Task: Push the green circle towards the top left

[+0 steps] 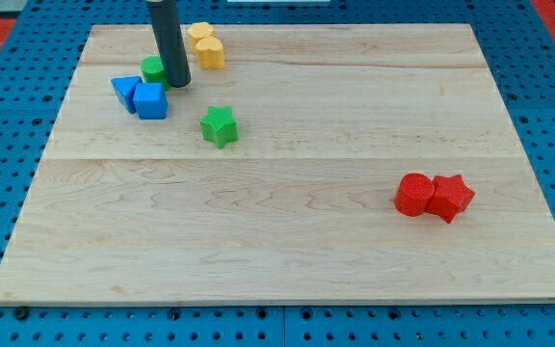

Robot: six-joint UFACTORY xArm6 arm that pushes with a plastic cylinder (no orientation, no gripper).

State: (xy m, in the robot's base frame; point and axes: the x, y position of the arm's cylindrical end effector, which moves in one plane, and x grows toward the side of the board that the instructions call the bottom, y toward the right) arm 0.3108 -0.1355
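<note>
The green circle (152,68) lies near the view's top left on the wooden board (287,241), partly hidden behind my rod. My tip (178,83) touches the board just right of the green circle, against its right side. A blue cube (150,100) and a blue triangle (124,91) lie just below the green circle. A green star (219,125) lies below and right of my tip.
Two yellow blocks (205,45) sit close together right of my rod near the view's top edge. A red cylinder (413,194) and a red star (449,197) touch each other at the view's right. Blue pegboard surrounds the board.
</note>
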